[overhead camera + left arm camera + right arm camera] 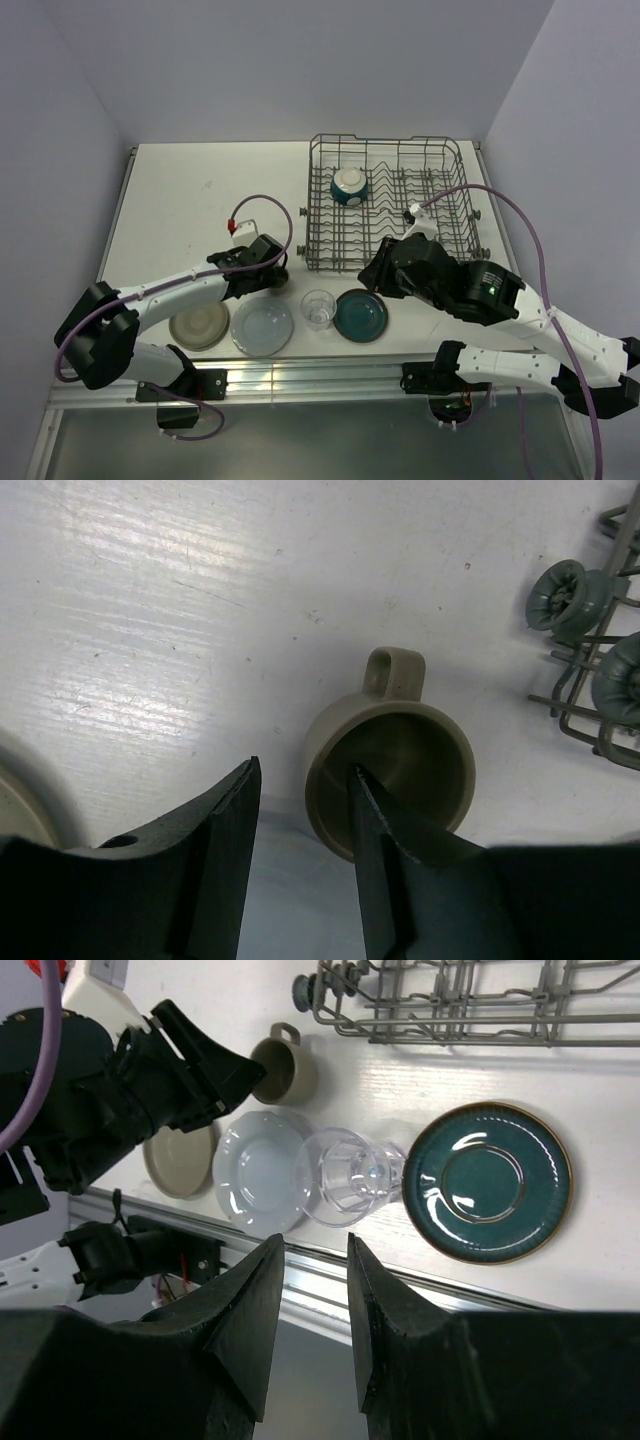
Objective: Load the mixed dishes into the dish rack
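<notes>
The small grey-brown mug [390, 750] stands upright on the table, handle away from me. My left gripper [303, 770] is open, with its right finger [400, 860] inside the mug and its left finger outside the rim; in the top view it [277, 278] hides the mug. My right gripper [315, 1245] is open and empty, held above the clear glass [350, 1175] and the dark teal plate [487, 1182]. The pale blue plate [262, 326] and the grey-beige plate [198, 326] lie near the front edge. The teal bowl [349, 185] sits in the dish rack [440, 215].
The rack's corner wheels [572, 592] stand close to the right of the mug. A metal rail [320, 375] runs along the table's front edge. Grey walls close in the table at the back and sides.
</notes>
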You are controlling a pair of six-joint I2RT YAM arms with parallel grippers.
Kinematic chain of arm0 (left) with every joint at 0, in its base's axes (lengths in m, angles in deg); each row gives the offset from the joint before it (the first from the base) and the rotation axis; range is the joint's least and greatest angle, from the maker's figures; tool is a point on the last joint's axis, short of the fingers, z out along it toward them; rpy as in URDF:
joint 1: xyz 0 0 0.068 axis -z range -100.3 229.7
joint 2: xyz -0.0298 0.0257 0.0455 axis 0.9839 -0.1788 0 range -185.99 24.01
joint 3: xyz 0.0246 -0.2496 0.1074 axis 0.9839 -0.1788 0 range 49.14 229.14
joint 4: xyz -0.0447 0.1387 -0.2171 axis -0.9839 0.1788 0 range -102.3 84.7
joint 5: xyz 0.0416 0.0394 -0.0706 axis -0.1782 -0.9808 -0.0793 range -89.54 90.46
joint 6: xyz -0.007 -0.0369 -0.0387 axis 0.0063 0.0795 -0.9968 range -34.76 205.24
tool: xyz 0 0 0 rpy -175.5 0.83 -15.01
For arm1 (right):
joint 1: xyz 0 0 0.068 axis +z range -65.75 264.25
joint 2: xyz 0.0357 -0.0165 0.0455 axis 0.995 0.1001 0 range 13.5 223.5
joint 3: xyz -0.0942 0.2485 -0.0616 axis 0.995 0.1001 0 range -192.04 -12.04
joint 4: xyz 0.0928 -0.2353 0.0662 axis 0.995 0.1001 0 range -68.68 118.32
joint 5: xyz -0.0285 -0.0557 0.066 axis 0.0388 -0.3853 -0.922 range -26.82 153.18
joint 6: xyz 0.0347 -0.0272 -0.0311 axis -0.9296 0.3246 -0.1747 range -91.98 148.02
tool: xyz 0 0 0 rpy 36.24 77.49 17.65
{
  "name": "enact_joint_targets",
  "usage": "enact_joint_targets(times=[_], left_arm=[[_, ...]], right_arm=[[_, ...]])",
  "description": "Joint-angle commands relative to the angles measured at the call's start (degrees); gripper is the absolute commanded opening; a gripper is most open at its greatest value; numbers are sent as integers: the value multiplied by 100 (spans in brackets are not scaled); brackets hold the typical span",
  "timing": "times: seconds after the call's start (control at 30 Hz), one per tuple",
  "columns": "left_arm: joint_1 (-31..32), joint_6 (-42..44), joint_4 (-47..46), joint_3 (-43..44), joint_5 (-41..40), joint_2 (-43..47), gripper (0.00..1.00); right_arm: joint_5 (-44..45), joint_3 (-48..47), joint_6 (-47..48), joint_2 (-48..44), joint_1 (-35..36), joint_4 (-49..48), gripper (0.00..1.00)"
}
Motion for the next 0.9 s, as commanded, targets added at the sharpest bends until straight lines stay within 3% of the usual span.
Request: enact_joint_targets(times=[0.0,0.13,0.3,0.37,0.5,0.53,0.67,0.8,0.87], left_arm=[[-54,96,-285,-69,110,-157,45],[-133,148,-452,-166,224,-131,25],[-388,350,-611,-298,479,133,10],[-537,412,-532,-307,593,299,0],[-608,482,11,-158,497,1115,0],[-616,491,153,-88,488,1344,0],[-617,640,567,352,829,2826,0],[-617,738,-134,406,2076,3823,0],[-617,641,-915,248,3007,4139,0]], right_arm=[[155,94,-77,21,22,35,39],[111,103,-77,39,22,8,40],[93,111,-77,39,22,-18,40],[58,138,-60,30,22,-62,40],[-64,181,-7,-14,31,-298,43],[-126,251,10,-40,22,-395,59],[-723,585,142,-234,-57,-1176,82],[-1926,981,327,-366,-303,-2606,88],[-2630,1165,327,-366,-408,-3083,88]])
